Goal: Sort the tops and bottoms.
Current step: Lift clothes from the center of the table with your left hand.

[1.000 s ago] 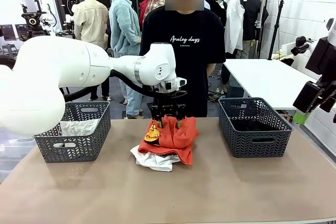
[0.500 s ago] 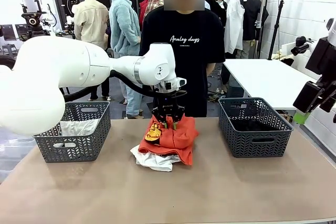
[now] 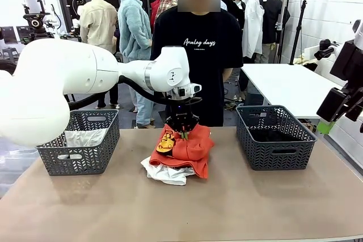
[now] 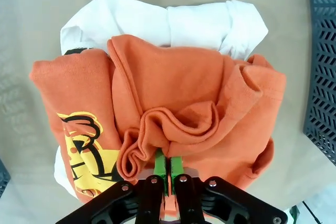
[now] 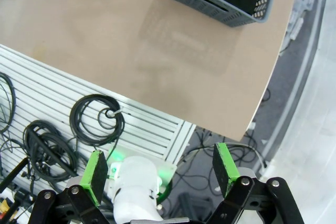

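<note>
Left gripper (image 4: 168, 162) clamped on crumpled orange fabric top (image 4: 178, 87); should lift high, then probably swing to 9 o'clock grey lattice plastic basket (image 3: 79, 160).

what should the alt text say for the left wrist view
The left gripper is shut on a bunched fold of the orange top, seen from straight above. The orange top, with a yellow graphic on one side, lies over a white top on a brown table. The wall of a dark grey basket shows at the picture's right edge.
</note>
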Tool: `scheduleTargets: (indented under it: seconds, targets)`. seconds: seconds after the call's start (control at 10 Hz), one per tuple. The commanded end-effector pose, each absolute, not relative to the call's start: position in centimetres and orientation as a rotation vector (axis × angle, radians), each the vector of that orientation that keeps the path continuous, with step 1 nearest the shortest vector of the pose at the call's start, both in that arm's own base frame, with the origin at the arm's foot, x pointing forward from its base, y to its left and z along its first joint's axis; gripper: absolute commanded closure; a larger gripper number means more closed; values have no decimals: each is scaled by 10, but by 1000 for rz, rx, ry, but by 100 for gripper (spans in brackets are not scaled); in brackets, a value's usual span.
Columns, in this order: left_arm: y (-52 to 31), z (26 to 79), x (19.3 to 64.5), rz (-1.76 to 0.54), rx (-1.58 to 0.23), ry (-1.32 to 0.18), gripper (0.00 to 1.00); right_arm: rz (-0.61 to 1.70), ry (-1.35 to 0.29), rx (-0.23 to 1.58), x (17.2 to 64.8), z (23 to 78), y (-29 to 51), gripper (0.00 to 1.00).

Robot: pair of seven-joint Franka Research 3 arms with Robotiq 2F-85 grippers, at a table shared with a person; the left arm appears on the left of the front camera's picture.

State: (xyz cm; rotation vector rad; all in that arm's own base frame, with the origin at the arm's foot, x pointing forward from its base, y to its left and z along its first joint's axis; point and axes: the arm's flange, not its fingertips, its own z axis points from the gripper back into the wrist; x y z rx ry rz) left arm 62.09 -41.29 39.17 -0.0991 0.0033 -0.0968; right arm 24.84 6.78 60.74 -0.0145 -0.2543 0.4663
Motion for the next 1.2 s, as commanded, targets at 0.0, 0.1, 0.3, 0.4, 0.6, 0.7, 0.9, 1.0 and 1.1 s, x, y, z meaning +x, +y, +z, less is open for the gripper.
scheduleTargets:
  seconds: [0.0,0.1,0.3,0.4,0.6,0.7,0.9,1.0,1.1]
  targets:
    - [-411,398,614,-44,-92,-12,100,463,-244,-17,248,606,68,0]
    - [-413,392,621,-97,-99,3,100,463,-244,-17,248,606,68,0]
    - [-413,392,621,-97,-99,3,100,463,-244,-17,248,606,68,0]
    - [-413,392,621,-97,-99,3,100,463,-244,-17,248,606,68,0]
    - [-413,422,617,-162,-81,26,100,463,-244,-17,248,606,68,0]
    - [-410,462,610,-198,-48,18,100,463,-244,-17,248,606,68,0]
    - [-396,515,590,-167,-17,24,100,463,-244,-17,248,606,68,0]
    - [-390,530,583,-154,-24,64,100,463,-244,-17,248,606,68,0]
    - [-386,546,578,-139,-34,62,100,463,-244,-17,248,606,68,0]
